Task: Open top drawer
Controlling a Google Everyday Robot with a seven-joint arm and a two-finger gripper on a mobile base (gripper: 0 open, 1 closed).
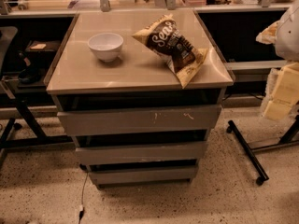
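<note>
The top drawer [139, 120] is the widest grey flat front of a small cabinet, just under the beige countertop [79, 73]. It has small white and orange scratches right of centre and no handle. A dark gap shows above its front, and none of its interior shows. Two narrower grey drawers [140, 153] sit below it. My gripper [268, 33] is at the far right edge, up beside the cabinet's front right corner, well apart from the drawer, with my white arm [289, 27] behind it.
A white bowl [105, 46] and a brown chip bag [174, 45] lie on the countertop. A wheeled black stand leg [247, 155] and pale yellow blocks [282, 94] are to the right. A black desk frame [23, 115] is left. A cable [83, 195] trails on the speckled floor.
</note>
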